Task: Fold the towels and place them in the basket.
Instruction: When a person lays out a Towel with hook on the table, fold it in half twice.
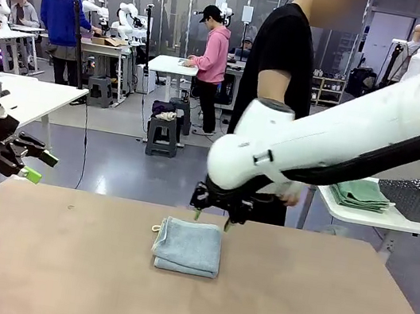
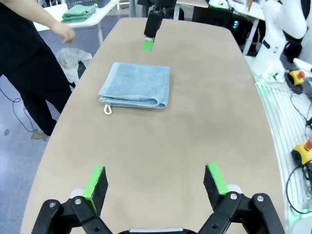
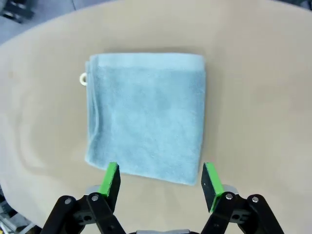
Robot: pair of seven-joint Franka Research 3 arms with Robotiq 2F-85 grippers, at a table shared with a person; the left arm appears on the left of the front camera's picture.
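Right wrist view: the light blue-grey terry towel (image 3: 146,114) lies folded on the tan tabletop (image 3: 258,97) beneath the released, empty right gripper (image 3: 161,176), the left gripper (image 2: 156,178) is likewise spread, so folding seems done and stowing remains.

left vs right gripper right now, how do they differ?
Left gripper sits at the left end of the table, aimed sideways along it. Right gripper hangs by the far edge of the folded towel, pointing down. Left gripper is well away from the towel; right gripper is just above it. Both are open and empty.
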